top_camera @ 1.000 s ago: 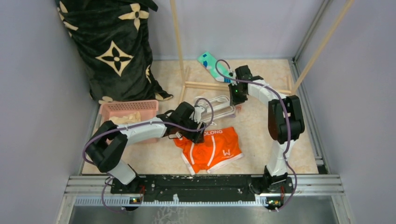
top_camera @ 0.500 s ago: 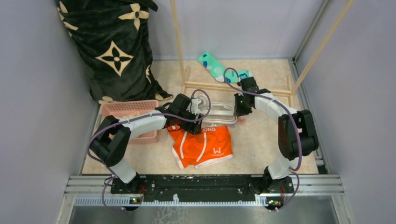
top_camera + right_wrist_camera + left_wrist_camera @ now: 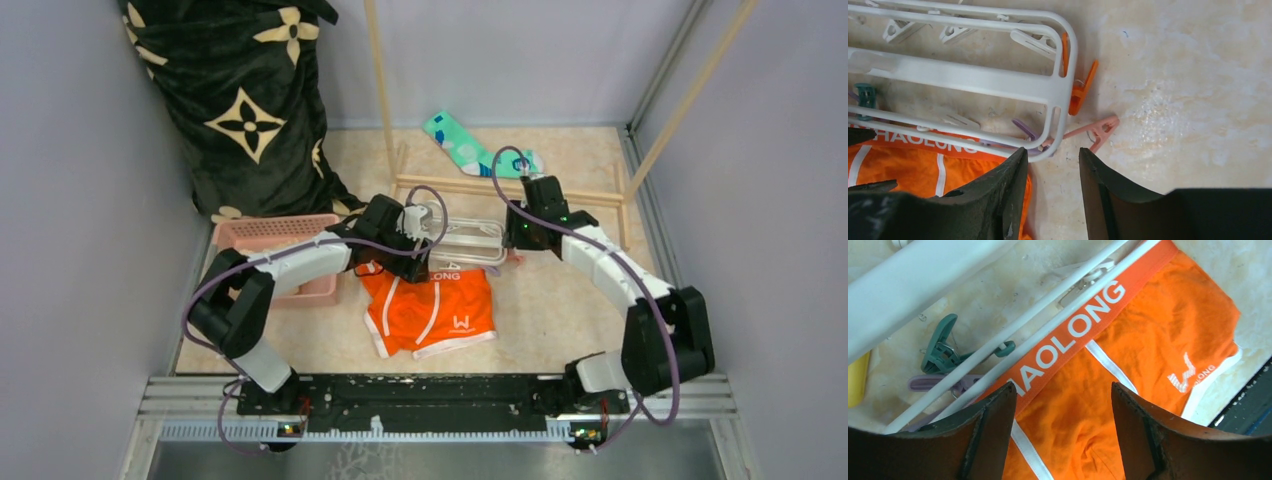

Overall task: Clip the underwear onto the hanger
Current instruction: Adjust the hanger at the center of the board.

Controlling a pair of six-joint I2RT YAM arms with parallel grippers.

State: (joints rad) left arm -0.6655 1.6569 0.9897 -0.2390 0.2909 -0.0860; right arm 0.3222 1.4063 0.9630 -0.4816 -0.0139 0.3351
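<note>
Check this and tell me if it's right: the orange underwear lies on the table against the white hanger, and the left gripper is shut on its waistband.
Wrong on one point. The left gripper is not shut on the waistband: the left wrist view shows its jaws open over it, pinching nothing. The underwear does lie on the table against the hanger.

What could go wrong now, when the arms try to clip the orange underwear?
1. The white plastic drying frame lies with one rail over the waistband of the bright orange boxer briefs. The open left pincer above them might catch the rail too.
2. The pink clothespin lies flat on the table at the frame's corner, below the open right pincer; pressing it open there could push the frame aside.
</note>
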